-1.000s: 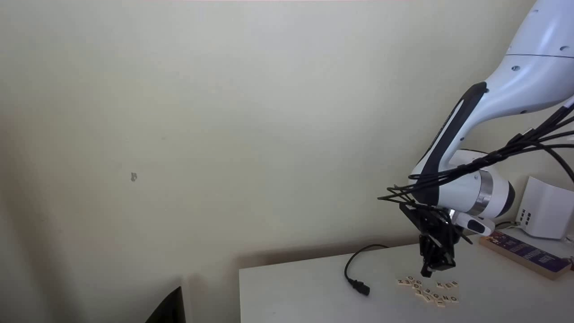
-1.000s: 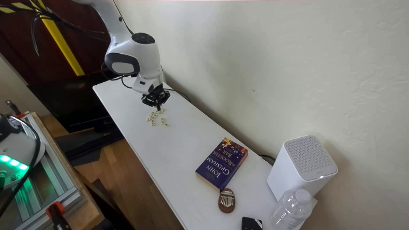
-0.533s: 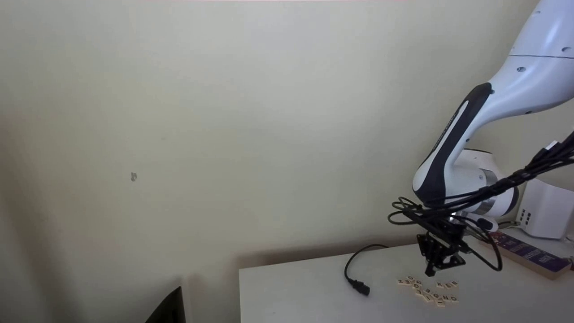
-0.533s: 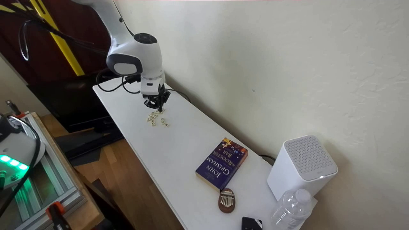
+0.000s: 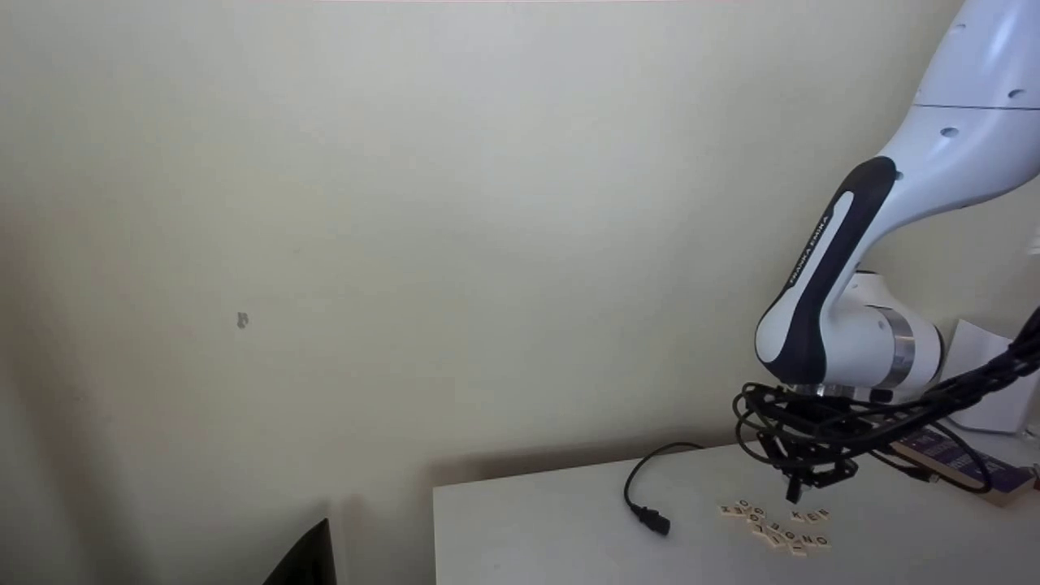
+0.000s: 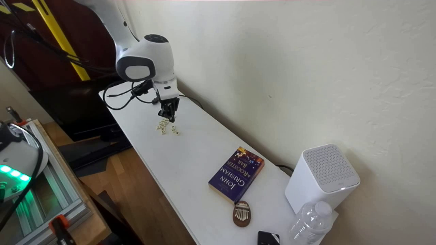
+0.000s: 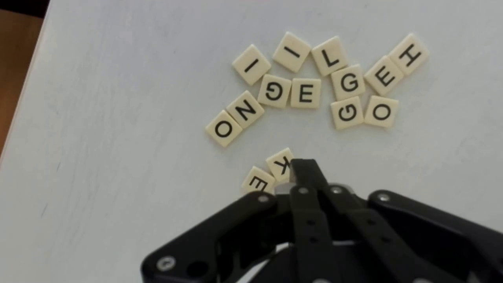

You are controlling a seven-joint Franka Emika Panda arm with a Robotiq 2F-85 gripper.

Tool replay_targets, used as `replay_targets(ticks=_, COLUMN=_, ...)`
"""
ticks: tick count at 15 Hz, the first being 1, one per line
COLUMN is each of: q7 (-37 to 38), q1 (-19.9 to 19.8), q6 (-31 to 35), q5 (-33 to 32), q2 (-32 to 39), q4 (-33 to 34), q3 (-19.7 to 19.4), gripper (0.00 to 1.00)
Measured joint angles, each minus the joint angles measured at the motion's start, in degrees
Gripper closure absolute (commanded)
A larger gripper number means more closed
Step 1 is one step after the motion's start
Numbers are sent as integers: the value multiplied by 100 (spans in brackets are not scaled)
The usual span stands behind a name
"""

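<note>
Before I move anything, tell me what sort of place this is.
Probably a robotics lab or workshop, though the pictures don't settle it: a robot arm above letter tiles on a white table, a machine with green lights, and a clamp on a wooden bench.

Below the gripper (image 7: 305, 169), matt-bodied with metal screws (image 7: 166, 263), lie smooth letter tiles (image 7: 305, 93), perhaps plastic or wood, hard to tell, on a smooth, low-sheen tabletop (image 7: 118, 157) with faint scratches. Above the gripper, the arm (image 5: 934, 179) looks like glossy plastic. Well apart from it: a smooth-covered paper paperback (image 6: 236, 174), a wooden kalimba (image 6: 241, 223) with metal tines (image 6: 242, 214), a clear, shiny plastic bottle (image 6: 310, 223).
</note>
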Motion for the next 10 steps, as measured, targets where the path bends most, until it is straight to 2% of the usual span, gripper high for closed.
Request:
replay_targets(ticks=2, q7=-49, q1=113, q6=0, q5=-21, q2=0, q4=0, q3=-51, gripper=99)
replay_targets(ticks=10, q7=-109, q1=127, q6=21, q5=-21, q2=6, q4=3, q3=-77, gripper=100)
